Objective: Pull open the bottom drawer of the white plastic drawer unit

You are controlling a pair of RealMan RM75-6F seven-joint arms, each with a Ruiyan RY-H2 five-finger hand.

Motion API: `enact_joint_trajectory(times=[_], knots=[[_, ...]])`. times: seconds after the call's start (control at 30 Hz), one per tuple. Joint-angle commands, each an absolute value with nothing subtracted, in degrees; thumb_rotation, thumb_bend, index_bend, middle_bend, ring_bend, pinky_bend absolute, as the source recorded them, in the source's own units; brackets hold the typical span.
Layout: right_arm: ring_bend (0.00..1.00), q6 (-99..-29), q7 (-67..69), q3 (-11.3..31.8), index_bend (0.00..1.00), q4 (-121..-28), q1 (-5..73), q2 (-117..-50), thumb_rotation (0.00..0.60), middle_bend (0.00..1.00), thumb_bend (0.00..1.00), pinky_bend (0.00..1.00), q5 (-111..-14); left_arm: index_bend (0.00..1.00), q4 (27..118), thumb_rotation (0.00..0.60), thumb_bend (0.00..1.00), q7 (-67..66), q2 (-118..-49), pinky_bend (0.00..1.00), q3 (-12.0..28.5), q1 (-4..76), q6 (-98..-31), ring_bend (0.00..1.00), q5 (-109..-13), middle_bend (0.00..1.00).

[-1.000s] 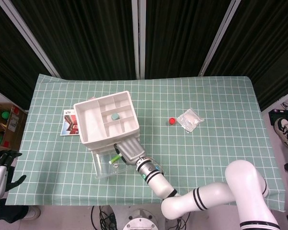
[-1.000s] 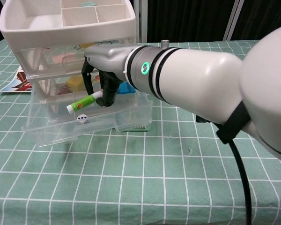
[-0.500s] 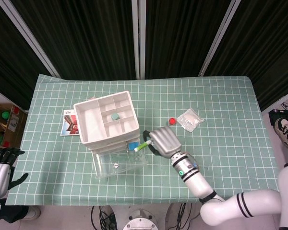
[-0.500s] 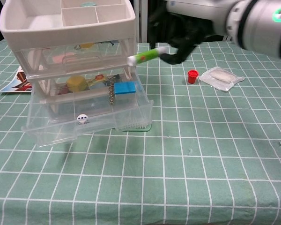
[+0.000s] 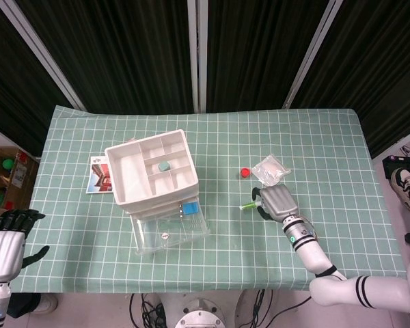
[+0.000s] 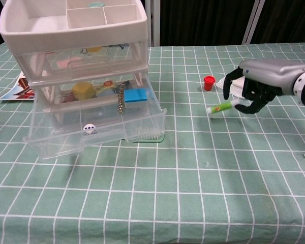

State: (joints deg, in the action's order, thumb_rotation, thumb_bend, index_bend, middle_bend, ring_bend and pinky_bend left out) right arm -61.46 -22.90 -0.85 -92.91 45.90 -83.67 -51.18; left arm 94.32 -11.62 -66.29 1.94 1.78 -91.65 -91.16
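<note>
Since half a second ago, the right hand point(image 5: 275, 201) has carried a green tube point(image 6: 221, 107) from beside the drawer unit point(image 5: 154, 171) toward the counter's point(image 5: 314, 143) right edge, holding it pinched in curled fingers. The bottom drawer point(image 6: 96, 129) already stands pulled out, near the front left of the counter. If the grip slackens, the tube could drop and roll toward the red cap point(image 5: 245, 172) or the clear packet point(image 5: 271, 169) nearby. Only the head view shows the left hand point(image 5: 5, 239), open and off the counter's left edge; both views show the drawer's contents.
</note>
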Motion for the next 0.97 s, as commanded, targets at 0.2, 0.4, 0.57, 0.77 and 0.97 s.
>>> enact_joint_trajectory(times=[0.2, 0.4, 0.57, 0.77, 0.97], knots=[[0.81, -63.5, -22.7, -1.2, 0.00, -96.5, 42.1, -79.4, 0.600, 0.72, 0.32, 0.99, -54.6, 0.30, 94.3, 0.600, 0.06, -11.6, -66.4, 0.20, 1.8, 1.7, -91.5, 0.21, -90.8, 0.27], [0.21, -73.5, -11.7, -3.3, 0.00, -103.4, 33.2, -68.0, 0.600, 0.22, 0.32, 0.42, -66.9, 0.30, 93.9, 0.600, 0.06, -11.1, -66.7, 0.20, 2.0, 1.7, -91.3, 0.21, -90.1, 0.27], [0.00, -86.0, -6.6, -6.7, 0.00, -103.5, 23.8, -62.1, 0.600, 0.02, 0.33, 0.00, -76.3, 0.30, 94.0, 0.600, 0.06, -11.0, -66.9, 0.20, 2.1, 1.6, -91.4, 0.21, -89.7, 0.27], [0.00, -95.2, -2.7, -10.2, 0.00, -101.1, 14.0, -60.3, 0.600, 0.00, 0.33, 0.00, -82.6, 0.30, 94.5, 0.600, 0.06, -11.4, -67.1, 0.20, 2.0, 1.5, -91.4, 0.21, -89.7, 0.27], [0.00, -96.8, 0.0, -10.1, 0.00, -99.1, 10.1, -60.5, 0.600, 0.00, 0.33, 0.00, -86.2, 0.30, 94.8, 0.600, 0.06, -11.9, -67.3, 0.20, 1.9, 1.3, -91.7, 0.21, -89.8, 0.26]])
